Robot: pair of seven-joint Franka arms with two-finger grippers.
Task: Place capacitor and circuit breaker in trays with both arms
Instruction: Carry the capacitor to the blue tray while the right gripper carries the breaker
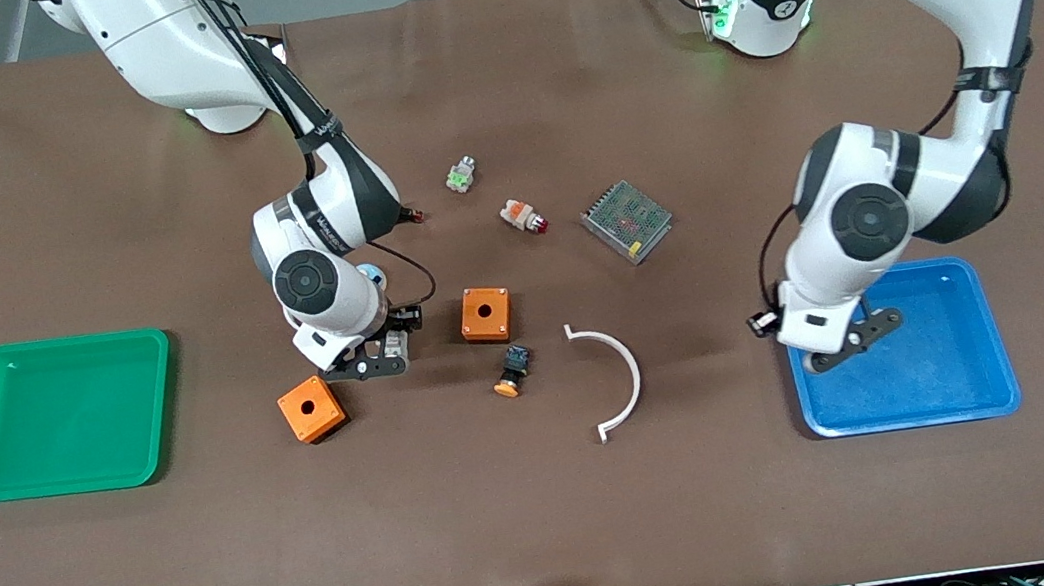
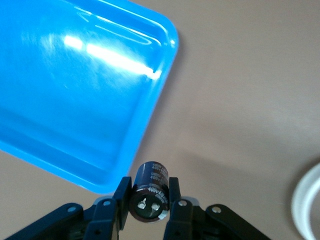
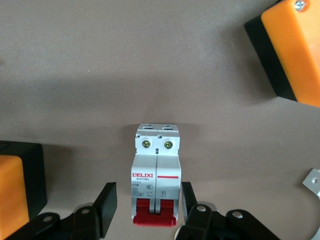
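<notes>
My left gripper is shut on the capacitor, a small black cylinder with two metal pins on its end. It holds it in the air at the rim of the blue tray. In the front view the left gripper is over that tray's edge, and the capacitor is hidden there. The circuit breaker, white-grey with red levers, lies on the table. My right gripper is open around it, one finger on each side. In the front view the right gripper is low over the breaker.
Two orange boxes flank the right gripper. An orange-capped button, a white arc, a metal-mesh module, an indicator lamp and a small green part lie mid-table. A green tray sits at the right arm's end.
</notes>
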